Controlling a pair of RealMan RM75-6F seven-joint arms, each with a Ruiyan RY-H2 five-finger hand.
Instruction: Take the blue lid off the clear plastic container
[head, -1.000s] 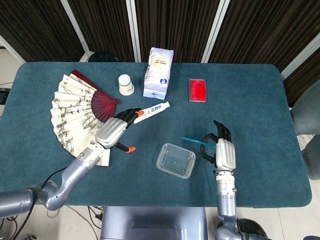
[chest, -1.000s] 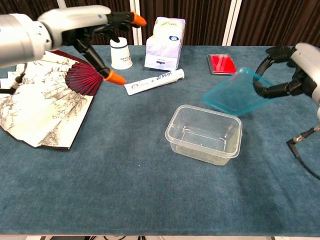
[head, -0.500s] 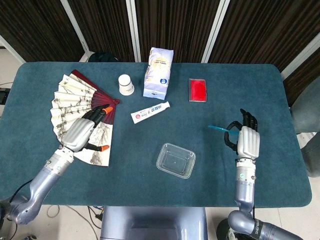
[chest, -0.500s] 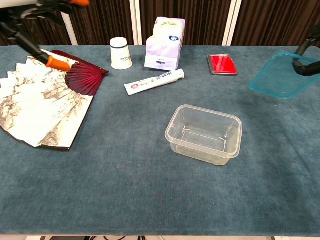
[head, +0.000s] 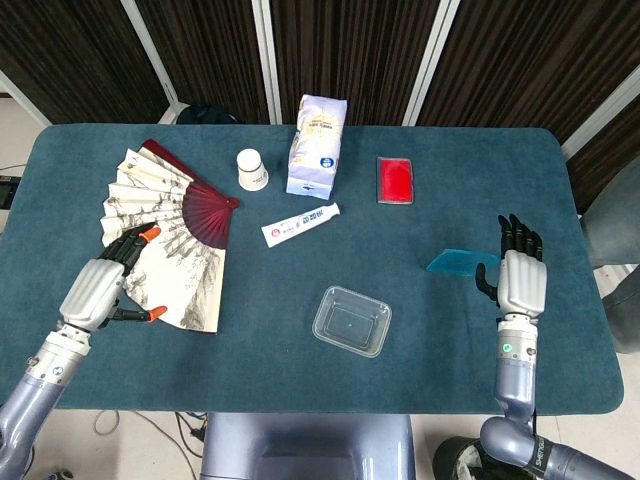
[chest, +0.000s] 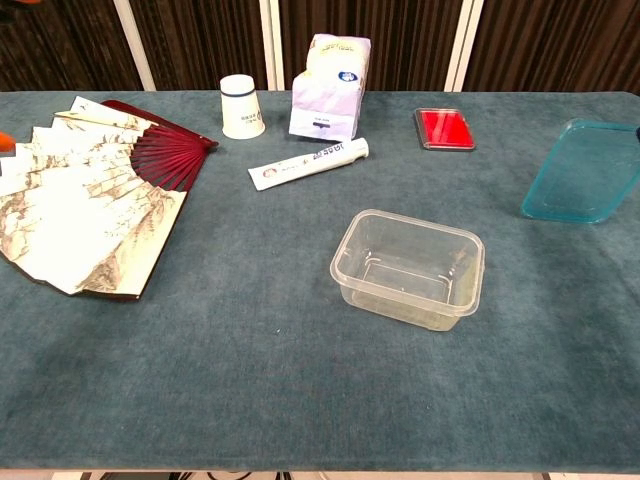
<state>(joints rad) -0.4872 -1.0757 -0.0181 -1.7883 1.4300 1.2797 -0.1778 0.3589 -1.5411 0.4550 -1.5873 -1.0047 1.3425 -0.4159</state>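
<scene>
— Since the blue lid (head: 456, 262) is already off, where do we have it relative to the clear plastic container (head: 351, 320)?

— Well apart from it, out toward our right side. The container sits open near the middle of the counter (head: 300, 290), and the lid lies beyond it, just beside the right robot hand (head: 520, 280). In the chest view the lid (chest: 583, 184) runs off the right edge of the picture, its long axis pointing away from us and a little to the right.

— Do we still hold it?

— We think so, but loosely. From the head view the right robot hand stands fingers up, with the thumb side touching the lid's near-right edge. Whether that is a real pinch or only contact, we cannot tell; the chest view cuts the hand off.

— And the lid, is it resting on the counter or lifted?

— It looks tilted, low over the cloth; we cannot say that it touches.

— The left robot hand (head: 100, 288)?

— Far away on the other side, over the paper fan (head: 160, 235), fingers loosely curled, holding nothing. The right one is the nearer for setting the lid down.
</scene>
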